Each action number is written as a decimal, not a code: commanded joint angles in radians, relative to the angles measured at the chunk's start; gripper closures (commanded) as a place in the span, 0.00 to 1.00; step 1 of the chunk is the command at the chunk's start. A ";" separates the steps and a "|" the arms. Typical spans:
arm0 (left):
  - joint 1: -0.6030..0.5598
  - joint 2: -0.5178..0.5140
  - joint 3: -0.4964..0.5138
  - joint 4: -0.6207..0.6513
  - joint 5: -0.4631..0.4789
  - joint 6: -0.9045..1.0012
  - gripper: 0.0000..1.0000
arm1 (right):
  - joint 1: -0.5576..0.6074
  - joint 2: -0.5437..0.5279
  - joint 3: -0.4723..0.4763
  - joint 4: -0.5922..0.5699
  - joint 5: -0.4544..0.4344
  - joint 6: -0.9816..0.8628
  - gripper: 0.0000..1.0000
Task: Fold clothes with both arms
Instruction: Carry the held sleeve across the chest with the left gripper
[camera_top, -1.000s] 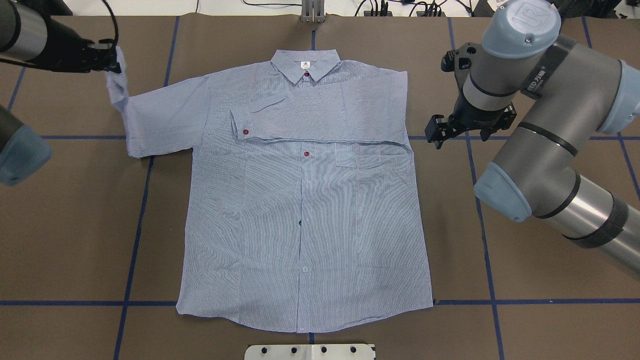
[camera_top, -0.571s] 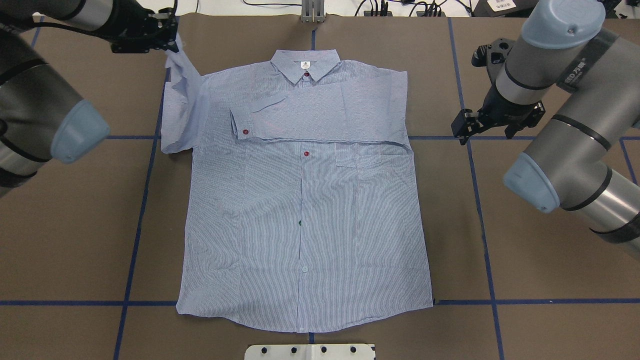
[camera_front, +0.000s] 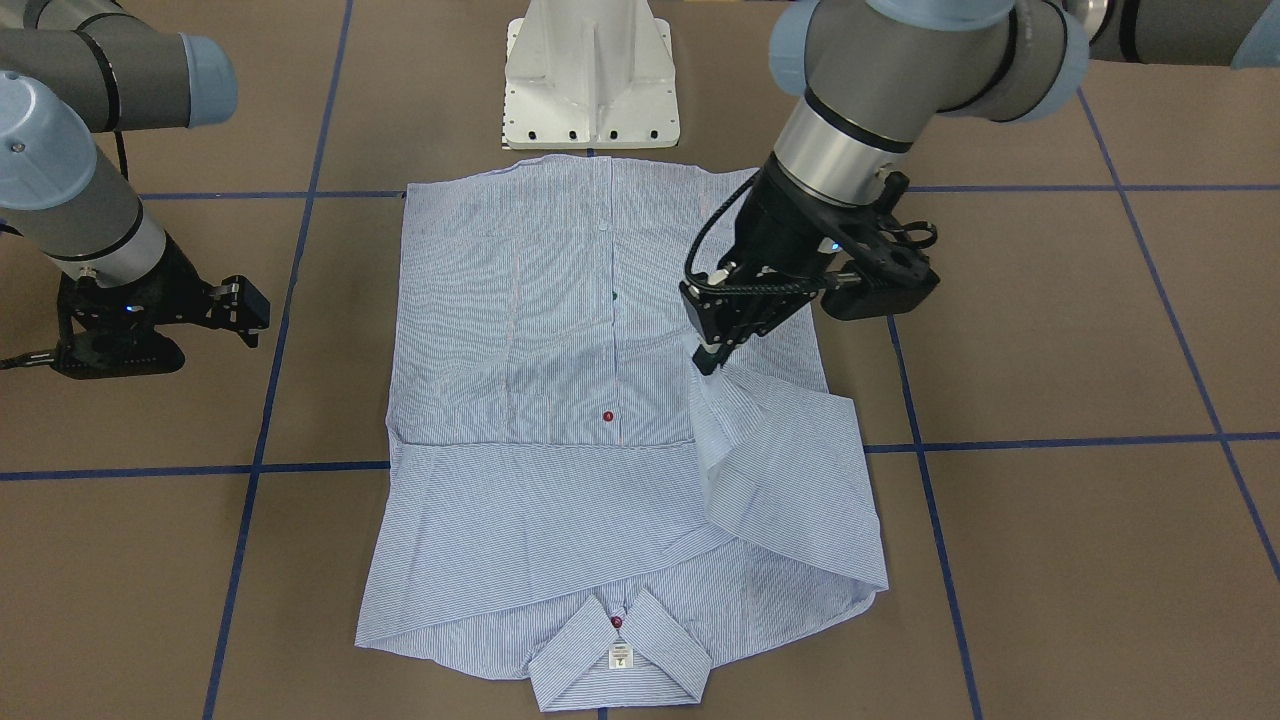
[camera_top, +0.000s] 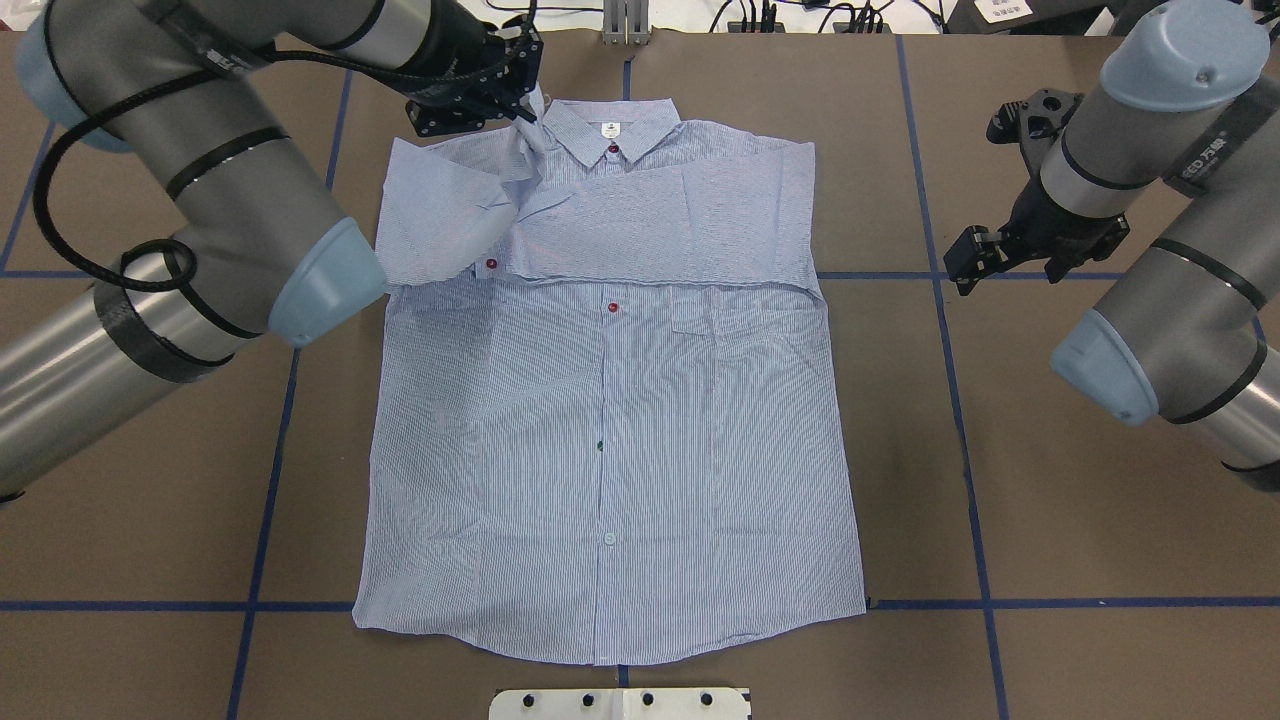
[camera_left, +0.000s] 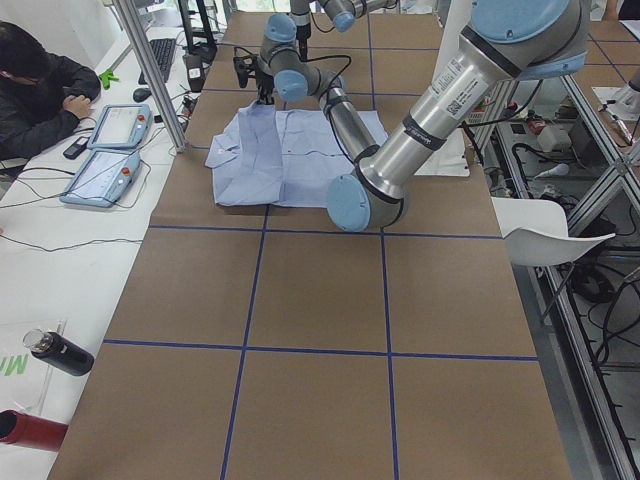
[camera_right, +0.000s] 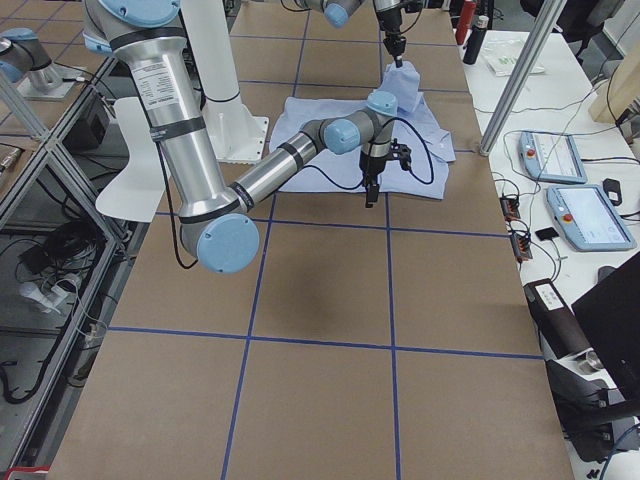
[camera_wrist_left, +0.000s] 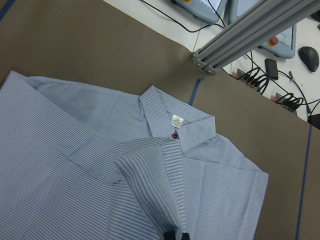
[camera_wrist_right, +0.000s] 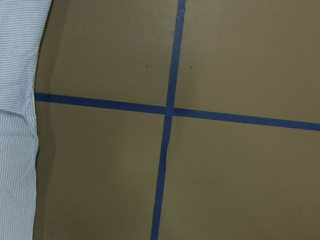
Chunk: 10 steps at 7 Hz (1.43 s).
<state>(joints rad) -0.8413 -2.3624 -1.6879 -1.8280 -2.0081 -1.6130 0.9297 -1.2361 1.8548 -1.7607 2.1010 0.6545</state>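
Since the earlier overhead frames the left arm (camera_top: 230, 190) has swung inward. Its tool (camera_top: 525, 105) has gone from beyond the shoulder to just beside the collar (camera_top: 610, 130), carrying the left sleeve (camera_top: 440, 215) with it. The right arm (camera_top: 1160, 200) has drawn further off to its own side.

The left tool is closed on the cuff end of that sleeve, which hangs from the pinch. The rest of the sleeve drapes across the upper chest and laps onto the cuff end of the right sleeve (camera_top: 680, 225), which lies folded flat across the chest. In the front-facing view the same tool (camera_front: 708, 358) points down over the raised fabric. The left wrist view shows striped cuff cloth running to the black tips at the bottom edge, with the collar and its white label beyond.

The shirt (camera_top: 610, 420) lies face up and spread on the brown table (camera_top: 1050, 520), collar away from the robot and hem toward the white pedestal (camera_front: 590, 80). Its chest pocket (camera_top: 735, 320) lies flat, and what it holds, if anything, cannot be seen.

The right tool (camera_top: 965, 265) hangs over bare table near the shirt's edge, its fingers parted and holding nothing.

On the side bench a dark bottle (camera_left: 58, 353) stands capped, its contents hidden.
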 joint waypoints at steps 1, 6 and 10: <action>0.041 -0.020 0.046 -0.039 0.021 -0.056 1.00 | 0.000 -0.002 -0.006 0.001 -0.001 -0.004 0.00; 0.163 -0.020 0.217 -0.258 0.190 -0.107 1.00 | -0.003 -0.002 -0.016 0.001 -0.001 -0.003 0.00; 0.335 -0.023 0.217 -0.332 0.282 0.001 1.00 | -0.002 0.009 -0.055 0.024 -0.001 -0.003 0.00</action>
<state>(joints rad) -0.5674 -2.3859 -1.4718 -2.1310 -1.7660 -1.6387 0.9274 -1.2281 1.8081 -1.7425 2.1000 0.6519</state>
